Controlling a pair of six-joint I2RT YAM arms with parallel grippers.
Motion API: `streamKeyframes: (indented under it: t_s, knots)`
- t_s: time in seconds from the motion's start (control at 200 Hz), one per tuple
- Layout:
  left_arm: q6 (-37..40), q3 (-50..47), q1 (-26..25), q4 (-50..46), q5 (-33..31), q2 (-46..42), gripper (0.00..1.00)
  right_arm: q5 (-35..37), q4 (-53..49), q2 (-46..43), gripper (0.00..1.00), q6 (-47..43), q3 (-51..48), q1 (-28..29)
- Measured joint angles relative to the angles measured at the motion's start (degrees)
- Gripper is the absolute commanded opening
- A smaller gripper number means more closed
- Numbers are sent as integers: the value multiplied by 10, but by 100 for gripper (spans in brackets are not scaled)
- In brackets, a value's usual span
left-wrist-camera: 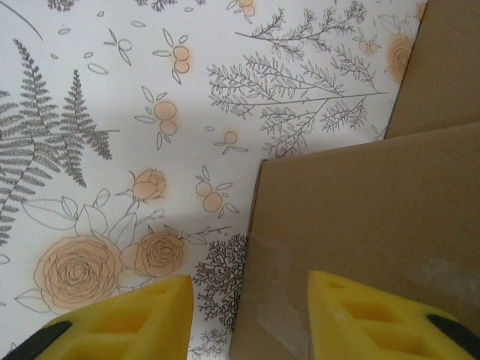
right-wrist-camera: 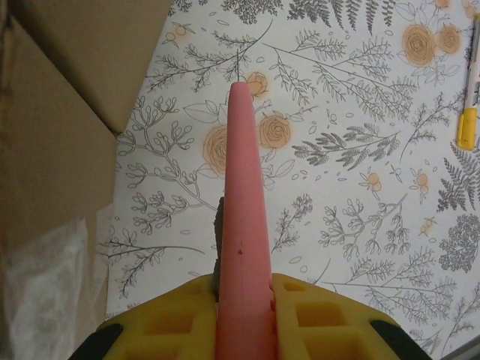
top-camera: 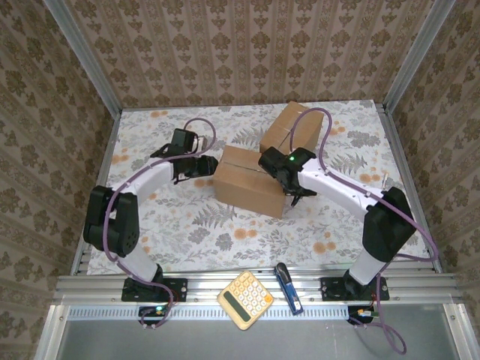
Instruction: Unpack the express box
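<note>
Item one, the express box (top-camera: 251, 184): you have a plain brown carton near the middle of the floral bench (top-camera: 172, 232), flaps down and clear tape (left-wrist-camera: 281, 315) across its seam, so by my reading the unpacking has not got past the seal. Item two, a second carton (top-camera: 292, 124): it sits just behind the first on the far right, close enough that the two corners look to be touching. Item three, your left pincer (left-wrist-camera: 247, 291): it is about half open and grips nothing, with the box's left edge running up between its fingers. That placement looks meant to brace the carton against a push from the other side, though I cannot tell whether either finger touches cardboard. Item four, your right pincer (right-wrist-camera: 244, 292): it is closed on a long pink tool (right-wrist-camera: 244, 187) that tapers to a blunt tip and points away over the bench, with the box wall just to its left. It is held like a blade, presumably to slit the tape. Item five, sundries: a calculator (top-camera: 245, 300) and a blue hand tool (top-camera: 289, 289) rest on the near rail, well away from the work, and a pen (right-wrist-camera: 469, 97) lies off to the right.
</note>
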Motion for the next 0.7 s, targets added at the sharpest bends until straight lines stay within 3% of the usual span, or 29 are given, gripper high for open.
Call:
streamKeyframes:
  t_s: [0.345,0.7]
  knots:
    - [-12,-29,-3,-6,-3,-53,48,0,12,5,0,-5,1,0]
    - [5,37,5,-75,-76,-62,72,0,10,-29,0,-6,-21,-10]
